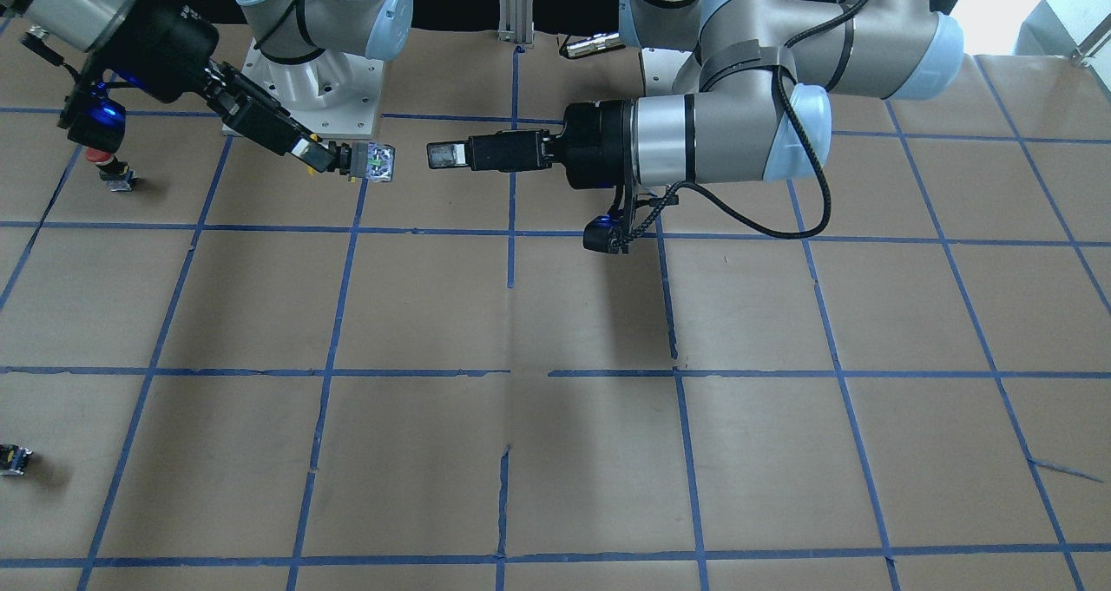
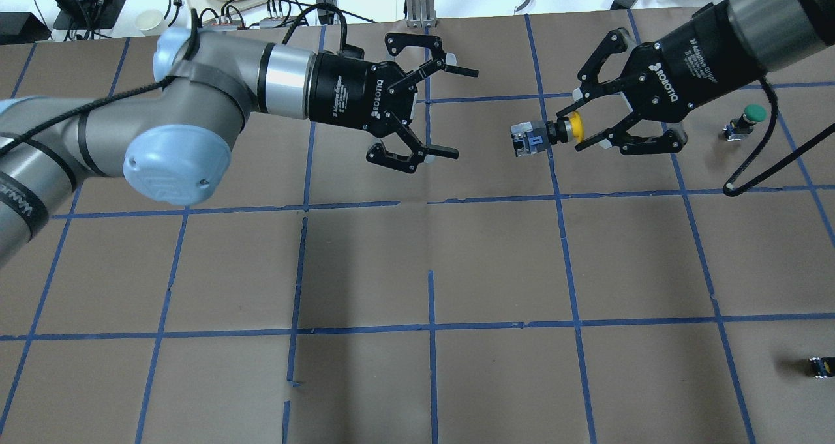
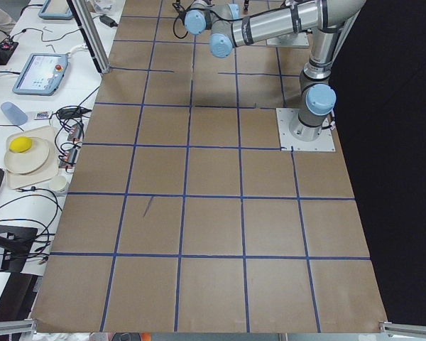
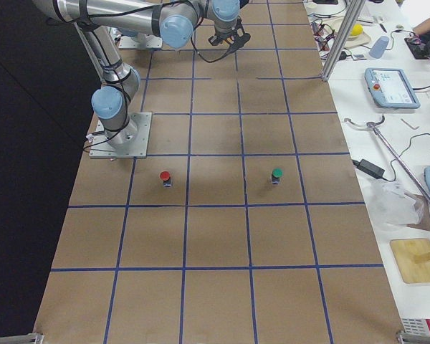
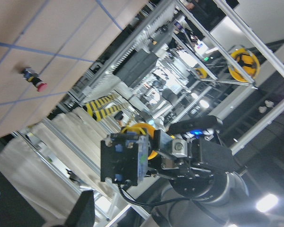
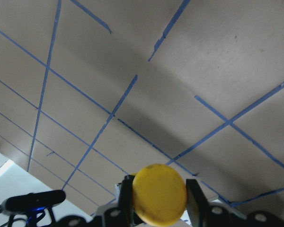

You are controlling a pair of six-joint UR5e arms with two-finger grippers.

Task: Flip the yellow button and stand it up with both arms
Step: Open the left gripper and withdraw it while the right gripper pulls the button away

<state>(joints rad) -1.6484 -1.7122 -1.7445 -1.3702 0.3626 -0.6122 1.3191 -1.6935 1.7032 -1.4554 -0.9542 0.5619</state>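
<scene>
The yellow button [image 2: 576,124] is held in the air, lying sideways, with its grey-blue body pointing toward my left gripper. My right gripper [image 2: 566,130] is shut on its yellow cap. In the front view the right gripper [image 1: 334,157] holds the button [image 1: 373,161] out. My left gripper [image 2: 463,112] is open and empty, level with the button and a short gap from its body; it also shows in the front view [image 1: 438,154]. The left wrist view faces the button's body [image 5: 125,158]. The right wrist view shows the cap [image 6: 159,194] between two fingers [image 6: 195,198].
A green-capped button [image 2: 750,118] stands on the table behind my right gripper. A red-capped button [image 4: 165,177] stands near the right arm's base. Its body shows at the near right. Blue tape lines grid the brown table [image 2: 430,255].
</scene>
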